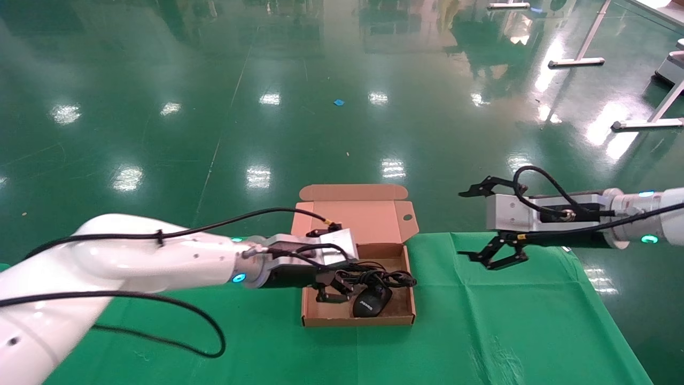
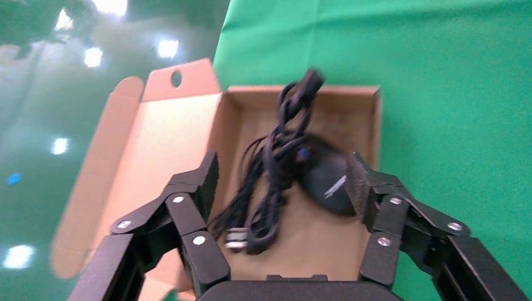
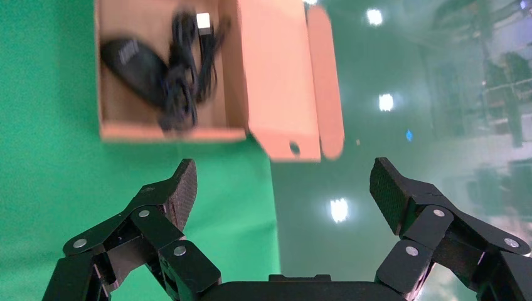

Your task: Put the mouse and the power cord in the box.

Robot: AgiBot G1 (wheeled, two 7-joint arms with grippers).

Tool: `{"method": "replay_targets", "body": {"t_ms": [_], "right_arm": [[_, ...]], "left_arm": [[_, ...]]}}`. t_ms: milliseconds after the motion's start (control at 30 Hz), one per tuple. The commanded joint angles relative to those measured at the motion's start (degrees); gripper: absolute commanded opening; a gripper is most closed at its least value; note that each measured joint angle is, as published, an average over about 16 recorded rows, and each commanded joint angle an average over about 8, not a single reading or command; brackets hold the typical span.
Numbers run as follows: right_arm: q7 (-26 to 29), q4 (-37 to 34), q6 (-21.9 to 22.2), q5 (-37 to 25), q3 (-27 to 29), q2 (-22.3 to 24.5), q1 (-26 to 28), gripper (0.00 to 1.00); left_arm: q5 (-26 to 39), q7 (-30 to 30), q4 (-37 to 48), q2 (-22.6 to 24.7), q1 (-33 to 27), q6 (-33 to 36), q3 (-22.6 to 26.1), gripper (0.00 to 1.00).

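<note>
The brown cardboard box (image 1: 358, 321) lies open on the green cloth, its lid (image 1: 352, 214) folded back. Inside it are the black mouse (image 1: 371, 303) and a coiled bundle of black power cord (image 1: 382, 277). My left gripper (image 1: 335, 286) hangs open just over the left part of the box. In the left wrist view the cord (image 2: 276, 157) and mouse (image 2: 326, 182) lie on the box floor (image 2: 313, 244) beyond the spread fingers of the gripper (image 2: 282, 172), held by neither. My right gripper (image 1: 466, 224) is open and empty, raised to the right of the box.
The box stands near the far edge of the green cloth (image 1: 481, 321), its lid hanging over the glossy green floor (image 1: 342, 133). White table legs (image 1: 582, 59) stand far off at the back right. In the right wrist view the box (image 3: 169, 133) lies beyond the open gripper (image 3: 282, 179).
</note>
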Motion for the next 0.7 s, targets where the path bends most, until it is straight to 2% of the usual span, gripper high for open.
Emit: {"method": "replay_targets", "body": {"t_ms": [33, 700], "right_arm": [[1.99, 2.25, -0.63, 1.28, 1.24, 0.85, -1.55, 1.0], [21.63, 24.47, -6.88, 13.97, 13.51, 9.28, -16.91, 1.0]], "left_arm": [[-1.43, -0.6, -1.5, -1.47, 1.06, 1.36, -1.57, 1.0], [-15.62, -6.52, -16.29, -16.03, 11.6, 14.77, -17.09, 1.0]]}}
